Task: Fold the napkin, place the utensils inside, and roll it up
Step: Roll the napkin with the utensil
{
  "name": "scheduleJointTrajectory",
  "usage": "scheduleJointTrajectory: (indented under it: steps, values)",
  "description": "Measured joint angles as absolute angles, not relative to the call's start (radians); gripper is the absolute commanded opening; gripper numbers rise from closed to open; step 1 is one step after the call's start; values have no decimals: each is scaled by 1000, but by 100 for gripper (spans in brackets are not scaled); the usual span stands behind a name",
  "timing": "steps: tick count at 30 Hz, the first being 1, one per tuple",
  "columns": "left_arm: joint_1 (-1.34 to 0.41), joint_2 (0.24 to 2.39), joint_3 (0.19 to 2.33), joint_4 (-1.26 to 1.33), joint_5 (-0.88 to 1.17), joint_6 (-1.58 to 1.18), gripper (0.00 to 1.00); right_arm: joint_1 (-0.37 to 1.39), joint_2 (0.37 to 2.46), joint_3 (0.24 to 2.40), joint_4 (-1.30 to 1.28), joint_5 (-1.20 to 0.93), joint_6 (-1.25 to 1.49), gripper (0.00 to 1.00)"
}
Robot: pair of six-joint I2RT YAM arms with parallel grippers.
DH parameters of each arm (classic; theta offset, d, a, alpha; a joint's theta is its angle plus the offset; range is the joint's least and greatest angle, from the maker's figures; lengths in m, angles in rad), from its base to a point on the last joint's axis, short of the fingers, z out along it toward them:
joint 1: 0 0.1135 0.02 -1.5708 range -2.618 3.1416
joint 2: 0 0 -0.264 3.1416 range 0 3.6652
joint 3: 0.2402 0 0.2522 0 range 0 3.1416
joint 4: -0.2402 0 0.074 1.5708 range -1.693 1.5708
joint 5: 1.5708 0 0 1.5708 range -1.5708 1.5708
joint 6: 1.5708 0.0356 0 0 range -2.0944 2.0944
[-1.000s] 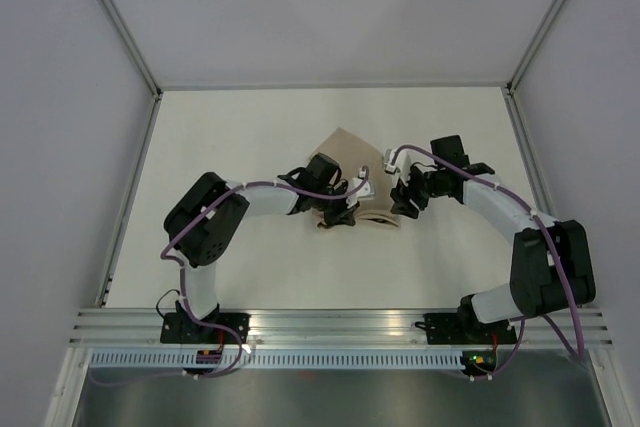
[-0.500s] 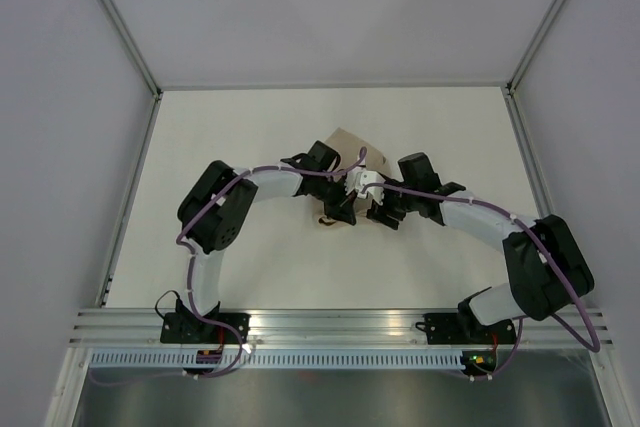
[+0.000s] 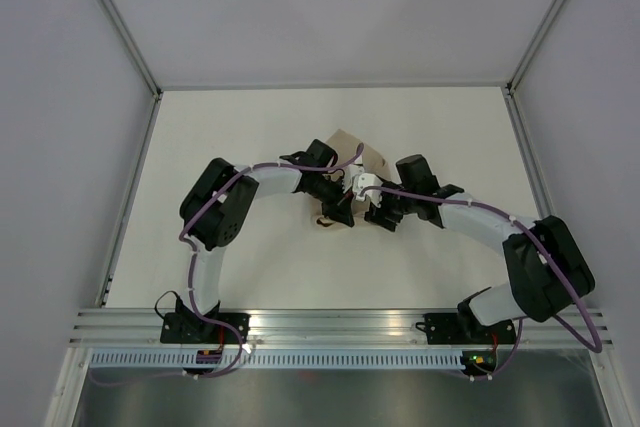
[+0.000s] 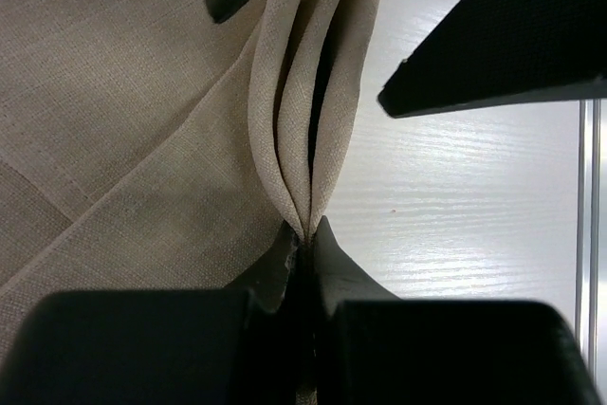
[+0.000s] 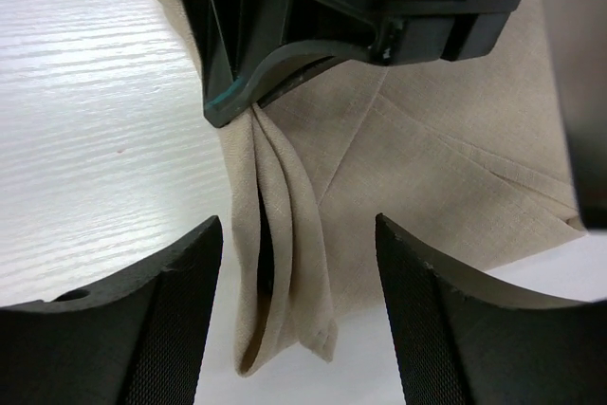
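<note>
The beige napkin [image 3: 349, 144] lies at mid-table, mostly under both grippers. In the left wrist view, my left gripper [image 4: 308, 234] is shut on a gathered, layered fold of the napkin [image 4: 299, 130]. My right gripper [image 5: 299, 329] is open, with its fingers [image 5: 161, 329] on either side of that same fold [image 5: 285, 234] and not touching it. The left gripper [image 5: 256, 101] pinches the fold just beyond. In the top view the left gripper [image 3: 337, 207] and right gripper [image 3: 375, 210] meet over the napkin's near edge. The utensils are out of view.
The white table [image 3: 230, 137] is bounded by grey walls and metal frame posts [image 3: 130, 197] at left and right. An aluminium rail [image 3: 330, 322] runs along the near edge by the arm bases.
My right gripper has moved left, up to the left gripper, and now straddles the pinched fold. The left gripper has shifted slightly and still holds the napkin.
</note>
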State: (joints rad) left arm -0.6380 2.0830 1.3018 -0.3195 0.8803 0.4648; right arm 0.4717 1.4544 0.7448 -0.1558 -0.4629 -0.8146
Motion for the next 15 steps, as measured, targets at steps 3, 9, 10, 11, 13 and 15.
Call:
scheduleJointTrajectory:
  steps: [3,9,10,11,13,15]
  values:
    - [-637,2090,1310,-327,889,465,2,441,1419,748,-196,-510,-813,71]
    - [-634,2102,1328,-349,902,464,2,389,1272,743,-231,-580,-815,72]
    - [-634,2103,1329,-352,901,463,2,389,1264,743,-236,-592,-817,72]
    - [-634,2104,1332,-355,902,463,2,389,1262,743,-244,-604,-820,72]
    - [-634,2109,1339,-364,904,460,2,392,1270,741,-260,-615,-828,71]
    - [-634,2117,1349,-373,913,456,2,403,1279,733,-262,-615,-839,72]
